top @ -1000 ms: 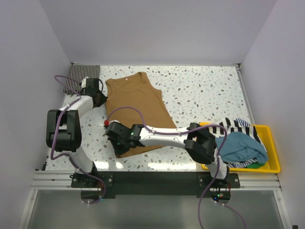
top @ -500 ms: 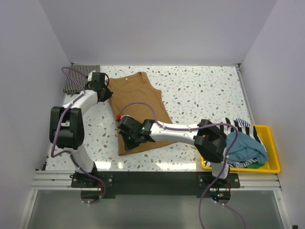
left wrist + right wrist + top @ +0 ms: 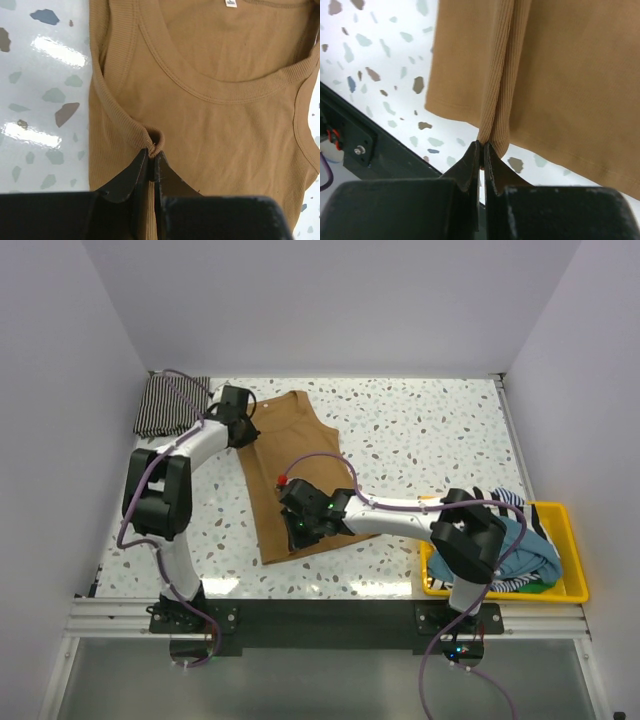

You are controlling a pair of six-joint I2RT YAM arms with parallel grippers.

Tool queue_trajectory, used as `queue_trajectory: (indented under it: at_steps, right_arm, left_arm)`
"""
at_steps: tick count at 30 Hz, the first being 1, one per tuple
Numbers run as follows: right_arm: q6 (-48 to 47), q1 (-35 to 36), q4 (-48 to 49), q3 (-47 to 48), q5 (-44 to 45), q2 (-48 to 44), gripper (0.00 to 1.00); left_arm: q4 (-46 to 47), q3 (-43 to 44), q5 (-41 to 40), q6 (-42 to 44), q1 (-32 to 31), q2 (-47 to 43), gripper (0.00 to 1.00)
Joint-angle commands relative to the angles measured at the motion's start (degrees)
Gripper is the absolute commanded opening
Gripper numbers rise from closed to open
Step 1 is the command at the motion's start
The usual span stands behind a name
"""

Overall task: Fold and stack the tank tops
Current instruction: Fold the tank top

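White-speckled worktop (image 3: 430, 430) fills an alcove of plain pale walls, with both arm bases bolted along its near edge. At the far left corner lies the thin-striped tank top (image 3: 158, 412), folded into a small block, with a purple cable looping over it. Just to its right, the left end effector (image 3: 243, 430) reaches to the upper left side of the tan-brown tank top (image 3: 300, 445). The left wrist view shows its fingers (image 3: 131, 172) nearly together, pinching a small pucker of the ribbed armhole trim. That top lies face up near the middle of the worktop, neckline toward the far wall and hem toward the arms, its lower left part narrowed. At the hem, the right end effector (image 3: 298, 532) has its fingers (image 3: 496, 172) pressed shut on a raised ridge of the ribbed cloth, right by the bottom edge. The worktop's dark front rail shows just beyond it in the right wrist view. Farther right, well apart from the tan-brown top, a yellow bin (image 3: 573, 550) sits at the near right corner. It holds a teal top (image 3: 520, 550) heaped with a broad-striped top (image 3: 505, 502).
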Motion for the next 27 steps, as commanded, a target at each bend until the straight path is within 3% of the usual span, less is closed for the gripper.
queue_trajectory:
  at_steps: [1,23,27]
  right_arm:
    - [1.05,-0.95,1.78,-2.99,-0.68,-3.50,0.00]
    - [2.02,-3.06,5.82,-12.49,1.51,-5.17,0.00]
    - [2.46,-3.06,5.56,-14.15,2.30,-6.49,0.00]
  left_arm:
    - [0.53,3.84,-3.21,1.37,-1.82,1.37,0.00]
    - [0.18,6.04,-4.79,1.55,-6.22,7.79,0.00]
    - [1.40,5.25,-4.18,2.07,-6.31,7.97,0.05]
